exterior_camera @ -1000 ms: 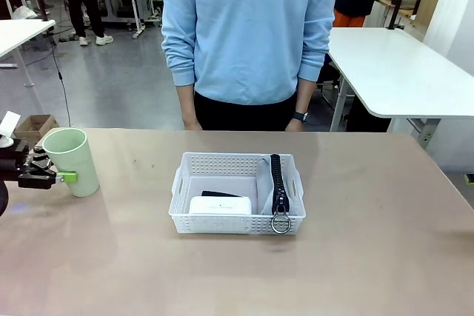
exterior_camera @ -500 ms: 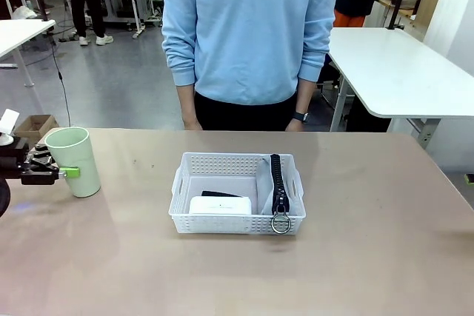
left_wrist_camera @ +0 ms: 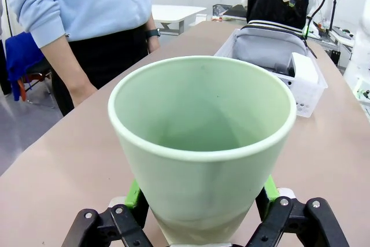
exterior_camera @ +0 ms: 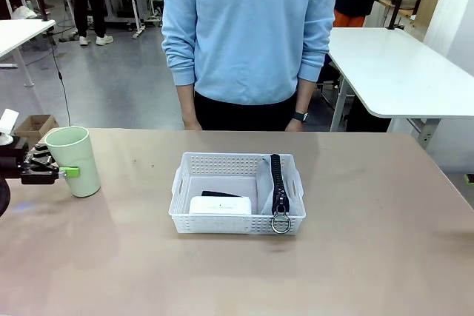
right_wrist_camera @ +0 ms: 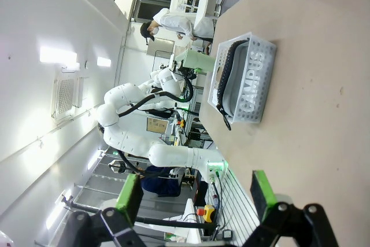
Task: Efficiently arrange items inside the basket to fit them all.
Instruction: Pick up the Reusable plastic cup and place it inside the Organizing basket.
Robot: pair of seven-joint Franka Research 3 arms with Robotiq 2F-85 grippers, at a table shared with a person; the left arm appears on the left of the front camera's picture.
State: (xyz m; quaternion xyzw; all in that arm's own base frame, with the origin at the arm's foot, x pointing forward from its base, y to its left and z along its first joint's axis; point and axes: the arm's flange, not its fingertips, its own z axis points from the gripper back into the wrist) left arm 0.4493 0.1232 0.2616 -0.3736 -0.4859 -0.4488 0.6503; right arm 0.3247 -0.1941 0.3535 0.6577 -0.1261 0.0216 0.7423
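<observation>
Cup [exterior_camera: 74, 160] standing on table beside left gripper [exterior_camera: 65, 174].

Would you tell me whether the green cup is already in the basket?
Not yet: the pale green cup stands upright left of the basket, clamped in the left gripper.

Bright even indoor light, soft shadows, sharp.

Person in light blue sweatshirt [exterior_camera: 248, 27]; white table [exterior_camera: 396, 68] behind, right.
</observation>
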